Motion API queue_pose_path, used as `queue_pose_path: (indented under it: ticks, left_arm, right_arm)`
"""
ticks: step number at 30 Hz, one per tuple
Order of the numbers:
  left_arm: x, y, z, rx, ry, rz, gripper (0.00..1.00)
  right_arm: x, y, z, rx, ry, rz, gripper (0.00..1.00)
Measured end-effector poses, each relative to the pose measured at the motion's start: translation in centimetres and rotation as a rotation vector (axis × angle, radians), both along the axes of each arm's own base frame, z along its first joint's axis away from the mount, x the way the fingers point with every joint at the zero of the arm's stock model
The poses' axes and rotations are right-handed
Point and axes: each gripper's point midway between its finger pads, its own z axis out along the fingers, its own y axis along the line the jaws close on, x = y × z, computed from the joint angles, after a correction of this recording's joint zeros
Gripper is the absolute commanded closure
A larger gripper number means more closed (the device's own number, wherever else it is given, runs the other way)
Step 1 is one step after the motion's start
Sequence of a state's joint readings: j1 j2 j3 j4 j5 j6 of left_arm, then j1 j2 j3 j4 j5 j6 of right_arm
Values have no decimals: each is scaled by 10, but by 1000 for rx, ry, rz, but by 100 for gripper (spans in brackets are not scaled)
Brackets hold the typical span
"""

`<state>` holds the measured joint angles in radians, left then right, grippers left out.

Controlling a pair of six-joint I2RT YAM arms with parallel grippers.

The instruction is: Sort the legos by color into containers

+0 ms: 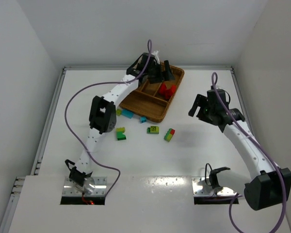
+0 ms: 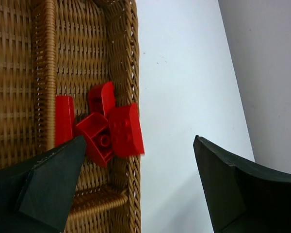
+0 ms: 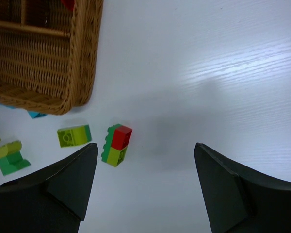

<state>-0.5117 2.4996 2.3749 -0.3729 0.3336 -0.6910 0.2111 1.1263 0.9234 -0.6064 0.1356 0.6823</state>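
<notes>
The left gripper (image 2: 139,148) hangs wide open and holds nothing. It is right over the tray (image 2: 19,73) pocket where the red legos (image 2: 106,127) lie in a pile, likely because reds go there. The right gripper (image 3: 145,150) is wide open and empty too, above the surface (image 3: 208,73). A red-and-green brick (image 3: 117,144) and the other loose legos (image 1: 120,133) wait beside the tray.

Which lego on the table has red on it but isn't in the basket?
Find the brown woven wicker tray on the white table. In front of it, rightmost of the loose plastic bricks, lies a small stack. Only it shows red, joined to green and lime.
</notes>
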Motion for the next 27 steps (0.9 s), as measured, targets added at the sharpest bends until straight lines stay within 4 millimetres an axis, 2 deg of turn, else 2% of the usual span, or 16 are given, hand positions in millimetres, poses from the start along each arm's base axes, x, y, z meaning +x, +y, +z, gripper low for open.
queue_pose_path:
  ticks: [2, 5, 6, 8, 9, 11, 12, 13, 15, 16, 19, 21, 24, 27]
  left_arm:
    - [-7, 5, 14, 12, -19, -5, 0]
    - [-20, 19, 49, 36, -62, -3, 0]
    - [-26, 26, 67, 41, -87, 1, 0]
    - [-38, 38, 96, 44, -131, 10, 0]
    - [-47, 45, 111, 45, -152, 14, 0]
    - [-63, 62, 133, 48, -185, 31, 0]
    - [-73, 73, 139, 57, -191, 41, 0]
    - [-78, 82, 143, 65, -197, 54, 0]
    - [-88, 105, 140, 94, -189, 98, 5]
    - [-92, 118, 133, 115, -176, 127, 15]
    - [-102, 164, 100, 193, -107, 251, 27]
    - [-111, 193, 77, 238, -61, 322, 31]
    - [-129, 228, 52, 287, -6, 405, 36]
    - [-140, 250, 52, 300, -5, 459, 37]
  right_arm:
    - [-3, 10, -4, 15, 9, 43, 17]
    - [-6, 34, -9, 28, 18, 125, 17]
    - [-7, 43, -12, 30, 23, 153, 19]
    - [-8, 60, -18, 20, 27, 197, 30]
    - [-7, 67, -21, 13, 28, 217, 51]
    - [-1, 79, -29, -3, 27, 237, 74]
    - [3, 81, -33, -11, 31, 230, 90]
    - [9, 80, -37, -21, 41, 214, 94]
    - [29, 78, -40, -31, 51, 177, 100]
    - [45, 78, -39, -32, 61, 165, 100]
    - [93, 79, -36, -34, 58, 143, 100]
    - [126, 82, -36, -35, 40, 135, 100]
    - [151, 83, -46, -34, 51, 135, 99]
    - [172, 82, -58, -32, 77, 136, 99]
